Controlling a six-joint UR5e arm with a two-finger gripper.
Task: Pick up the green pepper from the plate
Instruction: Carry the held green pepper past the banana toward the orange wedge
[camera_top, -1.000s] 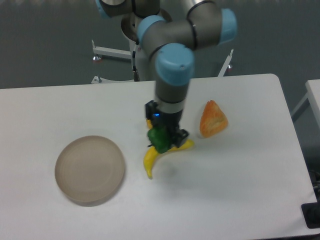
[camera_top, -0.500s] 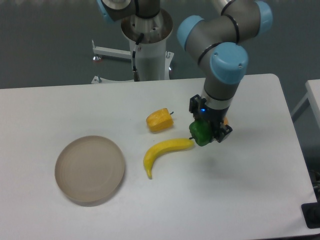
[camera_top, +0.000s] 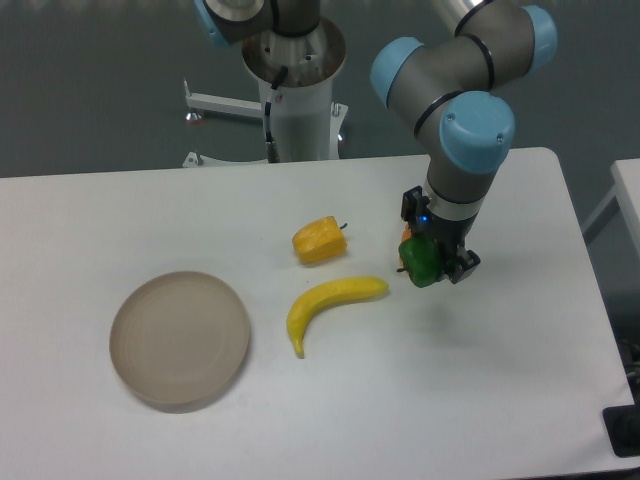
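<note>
Sitting at the left of the table (camera_top: 120, 210), the plate (camera_top: 180, 340) holds nothing; its beige inside is bare to the low rim. Right of it, near the middle, lies a banana (camera_top: 330, 305), curved, one tip pointing down toward the plate's side and the other up to the right. Just above the banana rests a yellow pepper (camera_top: 320, 240), apart from it. Further right the gripper (camera_top: 432, 262) hangs from the arm (camera_top: 455, 100), its fingers closed around the pepper (camera_top: 421, 260), which shows green between the dark jaws. That pepper is well away from the plate, off the banana's right tip and seemingly lifted above the tabletop, though the height cannot be judged for sure. An orange sliver peeks out just behind the gripper's left edge; what it belongs to cannot be told.

Against half a second ago, the arm and its green load have shifted a little to the right and slightly up in the view, so a clear gap now shows between pepper and banana tip. Plate, banana and yellow pepper lie where they did
</note>
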